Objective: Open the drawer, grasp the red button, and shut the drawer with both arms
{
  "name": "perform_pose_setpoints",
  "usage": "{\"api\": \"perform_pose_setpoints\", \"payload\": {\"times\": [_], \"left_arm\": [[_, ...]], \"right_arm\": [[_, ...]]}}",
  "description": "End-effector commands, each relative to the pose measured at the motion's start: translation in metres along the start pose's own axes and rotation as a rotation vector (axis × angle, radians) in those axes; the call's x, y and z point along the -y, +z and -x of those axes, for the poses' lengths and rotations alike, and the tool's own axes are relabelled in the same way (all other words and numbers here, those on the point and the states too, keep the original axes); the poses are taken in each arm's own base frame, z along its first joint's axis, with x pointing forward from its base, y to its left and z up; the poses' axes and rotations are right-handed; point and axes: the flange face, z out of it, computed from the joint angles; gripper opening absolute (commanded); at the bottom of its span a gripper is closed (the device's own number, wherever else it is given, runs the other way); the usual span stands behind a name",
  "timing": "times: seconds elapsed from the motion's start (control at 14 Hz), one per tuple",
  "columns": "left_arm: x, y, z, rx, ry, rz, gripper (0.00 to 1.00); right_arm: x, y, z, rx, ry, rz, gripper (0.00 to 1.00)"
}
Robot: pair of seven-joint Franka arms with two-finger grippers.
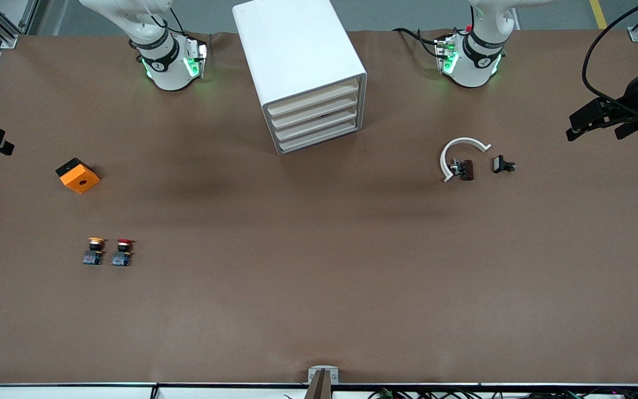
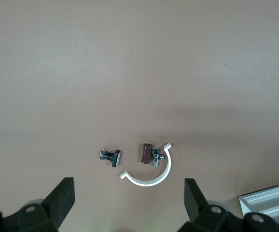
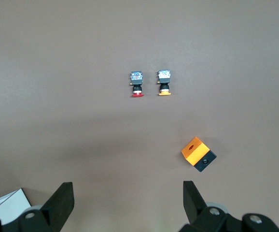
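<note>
Left gripper point(image 2: 128, 203): fingers apart, empty, high over the table's left-arm end, above the white curved piece point(image 1: 459, 154); waiting.
Right gripper point(image 3: 128, 205): fingers apart, empty, high over the right-arm end, probably parked so both arms start clear.
Button point(image 1: 123, 252): on the table, well apart from the right gripper, beside the yellow-capped button point(image 1: 93, 251).
Drawer point(image 1: 313, 103): shut.

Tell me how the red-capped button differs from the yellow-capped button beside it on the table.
The red-capped button has a red mushroom cap; the yellow-capped button has a yellow-orange one. The red-capped one lies closer to the table's middle, the yellow-capped one toward the right arm's end. They share black-and-blue bodies, similar size, the same pose, and lie apart, side by side.
</note>
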Motion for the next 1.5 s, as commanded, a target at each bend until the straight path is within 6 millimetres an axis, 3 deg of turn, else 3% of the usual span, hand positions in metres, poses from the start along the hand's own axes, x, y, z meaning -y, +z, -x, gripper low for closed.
{"api": "perform_pose_setpoints", "payload": {"times": [0.0, 0.85, 1.42], "left_arm": [[-0.001, -0.01, 0.0, 0.0, 0.0, -0.015, 1.0], [0.002, -0.011, 0.001, 0.007, -0.005, -0.017, 1.0], [0.002, -0.008, 0.001, 0.012, -0.005, -0.017, 1.0]], "right_arm": [[0.003, 0.002, 0.031, -0.022, -0.004, 0.0, 1.0], [0.001, -0.017, 0.052, -0.016, -0.005, -0.004, 1.0], [0.007, -0.016, 0.054, -0.007, -0.017, -0.001, 1.0]]}}
